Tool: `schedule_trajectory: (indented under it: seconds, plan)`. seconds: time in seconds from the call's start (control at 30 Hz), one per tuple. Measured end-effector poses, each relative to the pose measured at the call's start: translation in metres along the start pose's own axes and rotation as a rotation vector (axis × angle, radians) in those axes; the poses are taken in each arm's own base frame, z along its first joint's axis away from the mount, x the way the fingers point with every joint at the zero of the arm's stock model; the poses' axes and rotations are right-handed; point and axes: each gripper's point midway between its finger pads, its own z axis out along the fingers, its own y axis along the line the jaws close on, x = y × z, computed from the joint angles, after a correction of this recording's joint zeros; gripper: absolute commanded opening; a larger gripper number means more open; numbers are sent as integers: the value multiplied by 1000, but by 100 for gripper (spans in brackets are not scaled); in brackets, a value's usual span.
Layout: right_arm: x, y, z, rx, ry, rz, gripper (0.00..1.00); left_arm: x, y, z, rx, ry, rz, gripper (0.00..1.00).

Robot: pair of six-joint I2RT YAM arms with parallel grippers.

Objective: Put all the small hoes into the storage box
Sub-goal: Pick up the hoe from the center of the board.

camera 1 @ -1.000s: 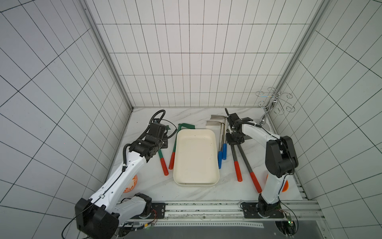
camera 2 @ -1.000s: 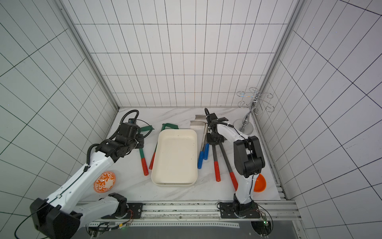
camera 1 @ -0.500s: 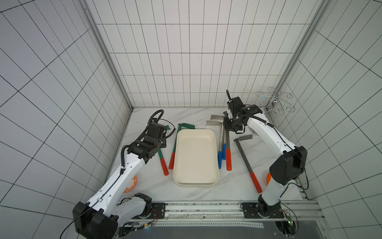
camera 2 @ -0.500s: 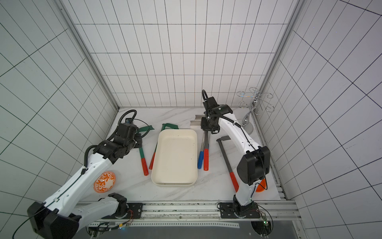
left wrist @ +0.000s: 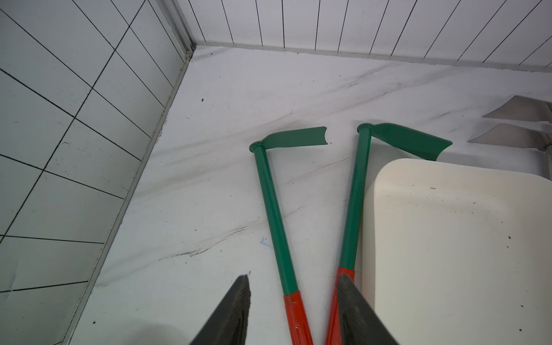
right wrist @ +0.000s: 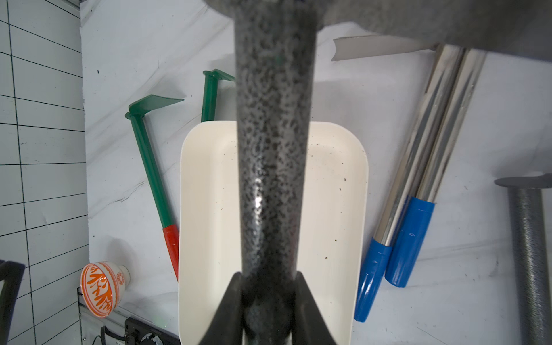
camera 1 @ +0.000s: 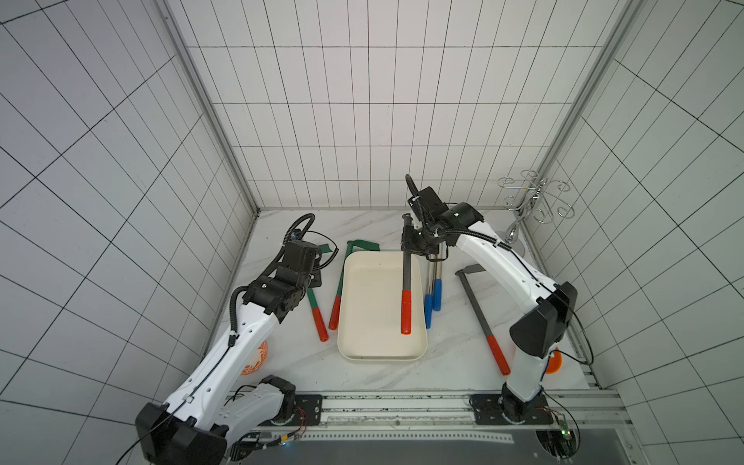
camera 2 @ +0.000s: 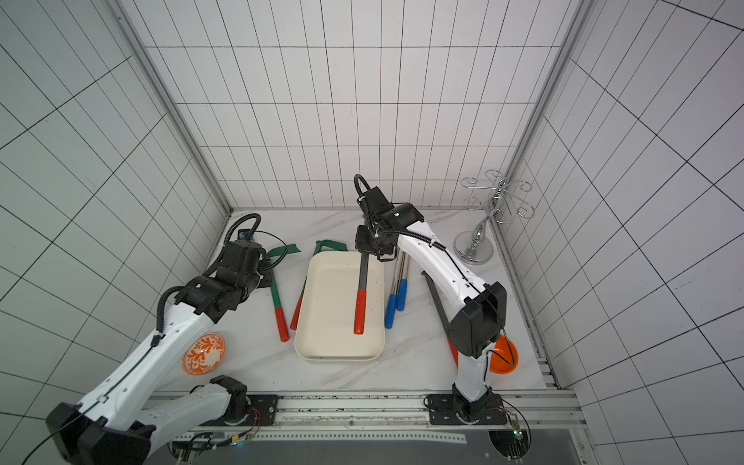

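Observation:
The storage box (camera 1: 374, 342) is a cream tray in the middle of the table, seen in both top views (camera 2: 326, 334) and in the right wrist view (right wrist: 337, 185). My right gripper (camera 1: 416, 247) (right wrist: 268, 277) is shut on the small hoe (camera 1: 406, 277) (camera 2: 363, 277) (right wrist: 273, 149), a speckled grey shaft with a red grip. It holds the hoe near the blade end. The hoe hangs lengthwise over the box's right half, red grip toward the front. My left gripper (camera 1: 313, 280) (left wrist: 294, 276) is open just above the red grip of a green hoe (left wrist: 273, 209).
A second green hoe (left wrist: 354, 203) lies against the box's left wall. Two blue-handled steel hoes (camera 1: 432, 298) and a longer grey hoe (camera 1: 481, 318) lie to its right. A patterned orange bowl (camera 2: 203, 354), an orange bowl (camera 2: 503, 356) and a chrome rack (camera 2: 479, 241) stand near the edges.
My right gripper lifted the small hoe off the table beside the blue-handled hoes and carried it left, over the storage box. The left arm has barely moved.

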Motion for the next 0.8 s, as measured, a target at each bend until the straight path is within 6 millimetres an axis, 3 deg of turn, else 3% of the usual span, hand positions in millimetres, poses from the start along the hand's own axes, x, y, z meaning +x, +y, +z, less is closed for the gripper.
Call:
schedule_trajectory:
  seconds: [0.17, 0.37, 0.57, 0.8]
  plan:
    - [5, 24, 40, -5, 39, -15, 0, -2, 3, -4, -7, -15, -9, 49]
    - [11, 40, 71, -20, 75, -11, 0, -4, 5, -7, -12, -27, -15, 49]
    - [19, 44, 86, -17, 102, 9, 0, -6, 8, -11, -17, -42, -21, 49]
    - [27, 58, 88, -28, 95, 35, 0, -6, 8, -11, -17, -42, -25, 49]
